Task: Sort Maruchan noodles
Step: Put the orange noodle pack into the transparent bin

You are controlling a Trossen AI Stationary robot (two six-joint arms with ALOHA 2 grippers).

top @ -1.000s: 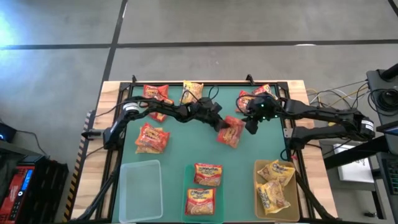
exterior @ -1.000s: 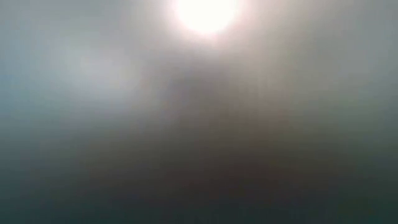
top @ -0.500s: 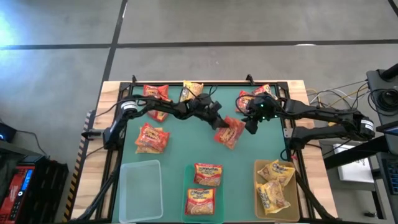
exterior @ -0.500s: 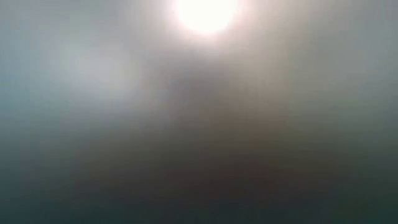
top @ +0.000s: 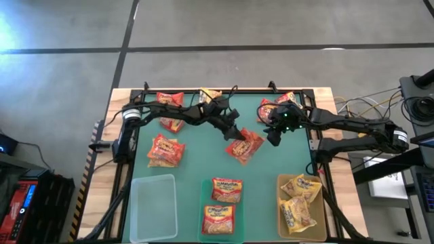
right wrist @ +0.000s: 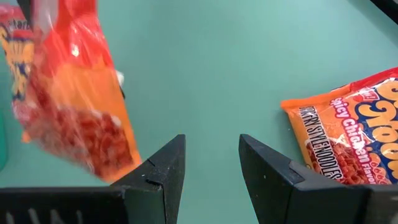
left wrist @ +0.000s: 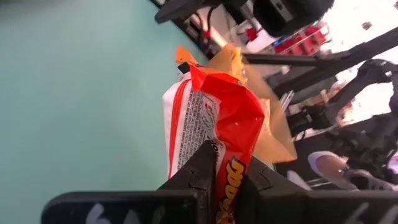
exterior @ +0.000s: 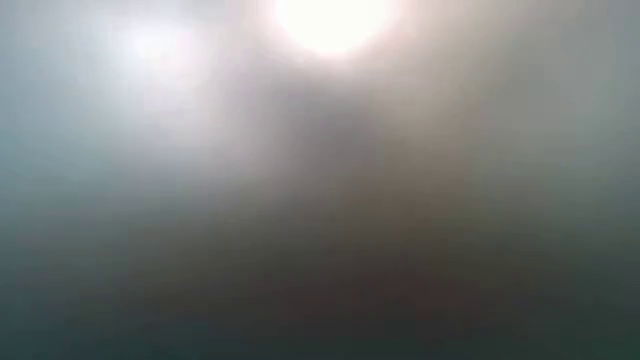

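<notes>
My left gripper (top: 234, 137) is over the mat's middle, shut on a red noodle packet (top: 245, 146). That packet also shows blurred in the right wrist view (right wrist: 68, 93). My right gripper (top: 274, 137) hovers just right of it, open and empty (right wrist: 211, 168). An orange-red packet (right wrist: 348, 130) lies flat on the mat near the right gripper. Loose packets lie flat at the far edge (top: 171, 102) (top: 209, 97) (top: 268, 108) and on the mat's left (top: 165, 150). Two red packets (top: 227, 190) lie in the middle bin, and yellow ones (top: 300, 187) in the right bin. My left gripper pinches the red packet between its two fingers (left wrist: 205, 163), at one end of the wrapper (left wrist: 233, 140). The fingers come slanting down from the table's left. The packet sticks out past the fingertips and looks lifted off the mat.
A clear bin (top: 153, 207) stands at the near left, a green bin (top: 205, 203) at the near middle and a yellowish bin (top: 282, 203) at the near right. A black frame (top: 203, 91) borders the green mat. The low view is fogged and shows nothing.
My left gripper has lifted the red packet a little and moved it slightly toward the table's left, away from my right gripper, and the packet has turned slightly. My right gripper has stayed still and open.
</notes>
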